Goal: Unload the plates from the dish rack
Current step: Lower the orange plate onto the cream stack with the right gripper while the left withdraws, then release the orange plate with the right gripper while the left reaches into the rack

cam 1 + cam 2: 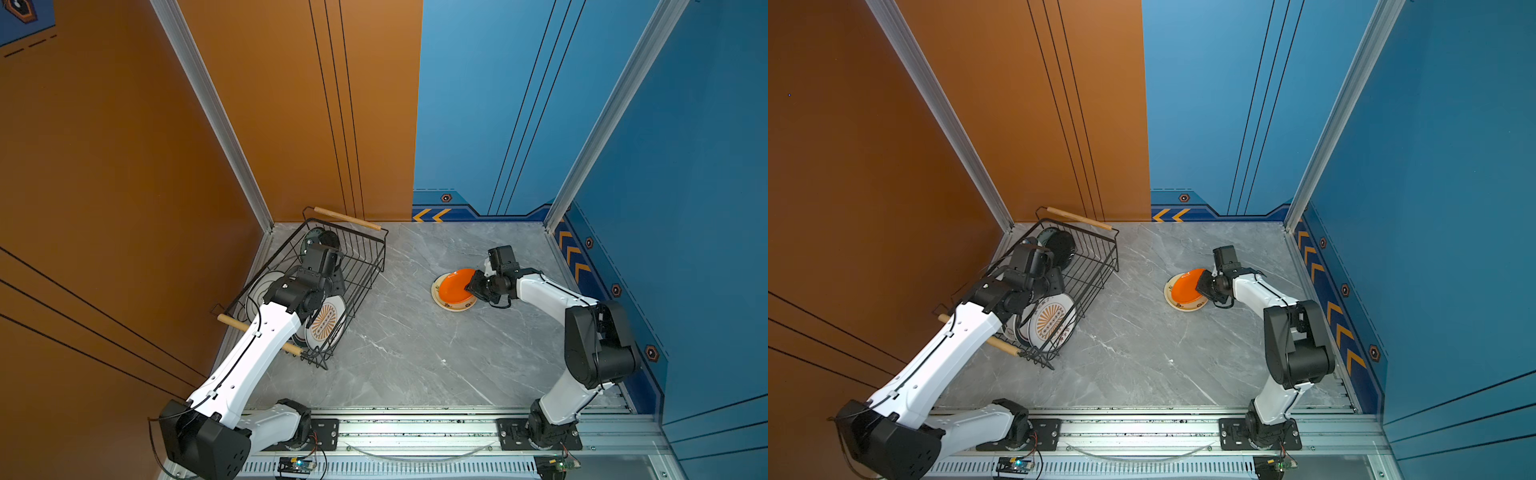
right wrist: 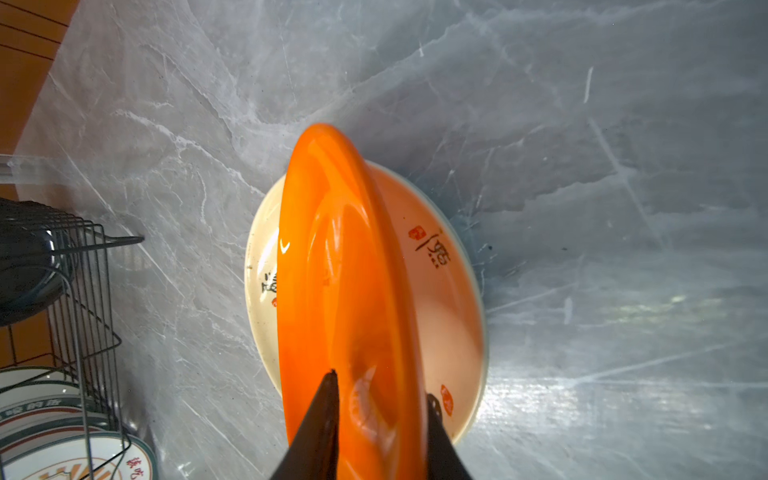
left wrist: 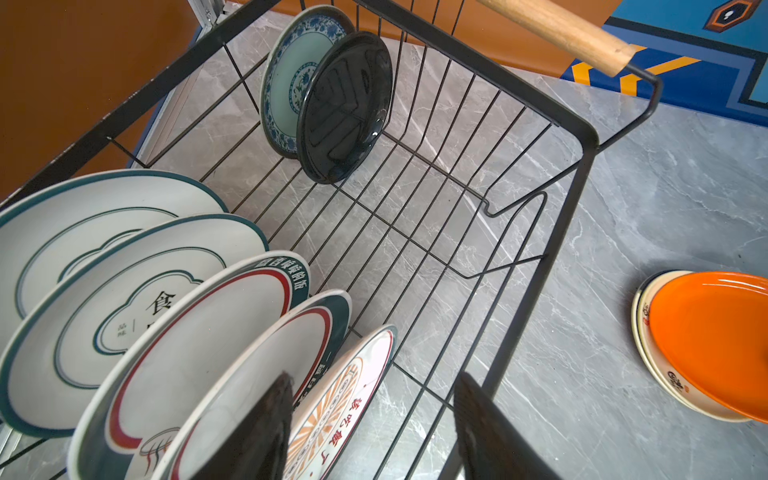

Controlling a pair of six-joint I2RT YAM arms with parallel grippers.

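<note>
**Unloading in progress.** The grey marble-patterned tabletop [image 1: 415, 353] carries everything you are working with. The rectangular black wire dish rack [image 1: 365, 266], with two pale wooden rod handles [image 1: 347, 218], stands askew at the table's left rear corner, beside the orange wall.

Five large white plates with dark rims [image 3: 199, 332] stand on edge in a leaning row at the rack's near end. The one nearest the open table bears an orange sunburst emblem [image 1: 324, 324]. At the far end two smaller plates stand on edge and touch each other: a round teal-patterned plate [image 3: 282, 83] and, in front of it, a glossy black plate [image 3: 345, 112].

Well apart from the rack, right of the table's centre, a round cream plate with red and black lettering [image 1: 446, 305] lies flat. A plain orange plate [image 1: 456, 286] rests on it at a tilt, with the edge nearest your right arm raised.

Your left gripper [image 3: 372, 374] hangs over the row of large plates, its jaws spread and gripping nothing. Your right gripper [image 2: 381, 384] has one finger on each face of the orange plate's raised edge. You cannot tell whether they clamp it or merely flank it.
</note>
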